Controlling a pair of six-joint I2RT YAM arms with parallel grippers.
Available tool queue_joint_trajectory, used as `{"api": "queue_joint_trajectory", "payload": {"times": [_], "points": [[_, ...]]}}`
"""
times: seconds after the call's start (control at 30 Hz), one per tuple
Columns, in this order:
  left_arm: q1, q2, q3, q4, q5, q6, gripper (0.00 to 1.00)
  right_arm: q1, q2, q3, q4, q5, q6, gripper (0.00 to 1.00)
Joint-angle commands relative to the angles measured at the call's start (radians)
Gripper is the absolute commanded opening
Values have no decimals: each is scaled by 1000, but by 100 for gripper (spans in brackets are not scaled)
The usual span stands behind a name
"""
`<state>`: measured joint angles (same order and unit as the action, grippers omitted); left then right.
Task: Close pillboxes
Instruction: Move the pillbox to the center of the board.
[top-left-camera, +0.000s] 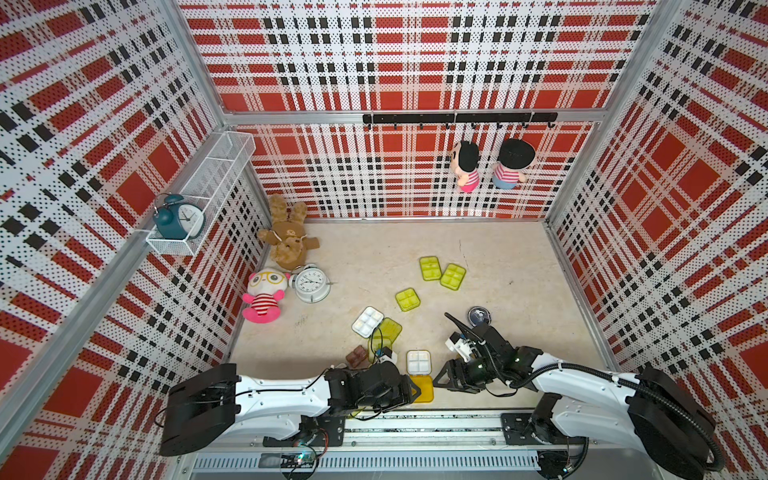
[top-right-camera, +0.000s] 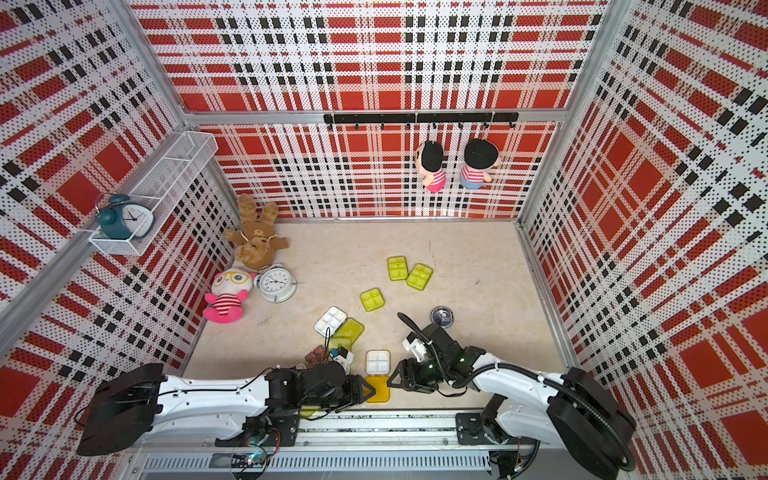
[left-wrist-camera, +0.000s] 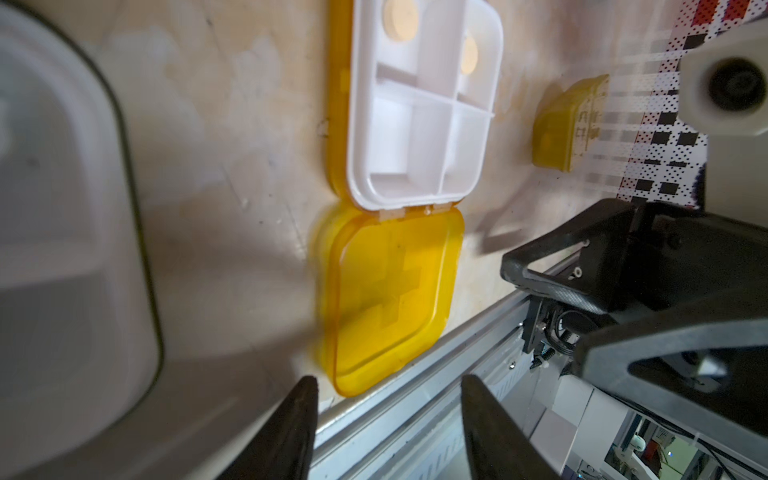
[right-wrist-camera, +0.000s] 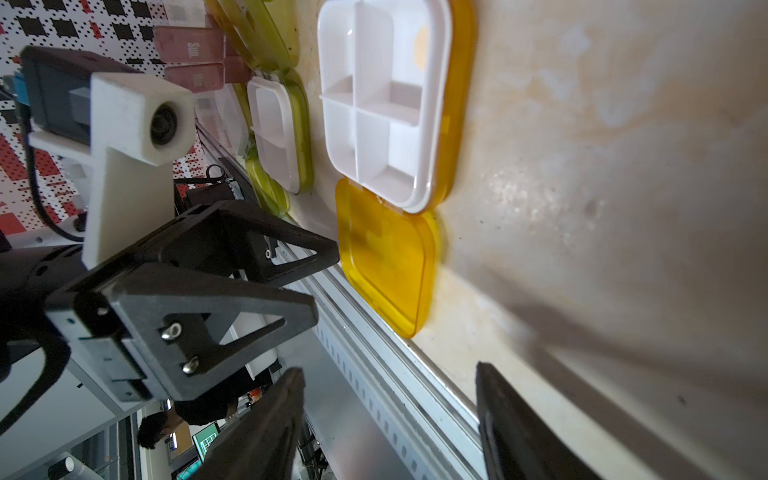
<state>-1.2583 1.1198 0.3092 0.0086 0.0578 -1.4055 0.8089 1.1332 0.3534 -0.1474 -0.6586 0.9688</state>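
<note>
The open orange pillbox (top-left-camera: 418, 361) lies on the table just beside the front rail (top-left-camera: 457, 430) and shows in both top views (top-right-camera: 377, 360). Its square white tray (left-wrist-camera: 424, 104) has rounded corners and a cross partition that makes four compartments. In the left wrist view, a round pale-orange tablet (left-wrist-camera: 401, 18) lies in each of the two compartments farthest from the rail. The tray sits in a translucent orange shell. The matching lid (left-wrist-camera: 390, 291) is hinged on the tray's rail-side edge and lies flat open, with a raised cross at its middle and its free edge reaching the rail.

The left gripper (left-wrist-camera: 388, 384) hangs at the rail's table-side edge by the lid, fingers apart with nothing between them. Whether a fingertip touches the lid cannot be told. The right gripper (right-wrist-camera: 388, 372) faces it along the rail, also spread and empty.

Farther from the rail are an open lime-lidded pillbox (top-left-camera: 367, 321), a small brown pillbox (top-left-camera: 356, 356) and a round navy pillbox (top-left-camera: 479, 315). Farthest from the rail are three shut lime pillboxes (top-left-camera: 429, 268).
</note>
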Motion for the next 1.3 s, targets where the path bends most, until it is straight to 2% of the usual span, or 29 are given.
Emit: {"api": "queue_joint_trajectory", "payload": {"times": [0.0,0.17,0.3,0.63,0.9,1.0,1.13,1.27], "points": [[0,-1,-1,30,-20,6,58,7,7,-13,33,-13,-9,68],[13,27,-4,74,-9,19,58,7,25,-14,49,-25,-10,68],[26,102,12,141,15,41,58,7,37,-19,75,-38,-3,68],[33,356,187,245,79,128,56,-43,2,-74,139,-66,22,68],[54,355,225,213,93,161,56,-86,-75,-102,142,-61,33,68],[69,343,223,193,97,171,56,-108,-111,-81,63,-42,9,68],[83,327,209,177,97,178,56,-133,-188,-16,-141,48,-43,68],[98,321,194,178,99,181,56,-164,-188,13,-301,100,-119,69]]}}
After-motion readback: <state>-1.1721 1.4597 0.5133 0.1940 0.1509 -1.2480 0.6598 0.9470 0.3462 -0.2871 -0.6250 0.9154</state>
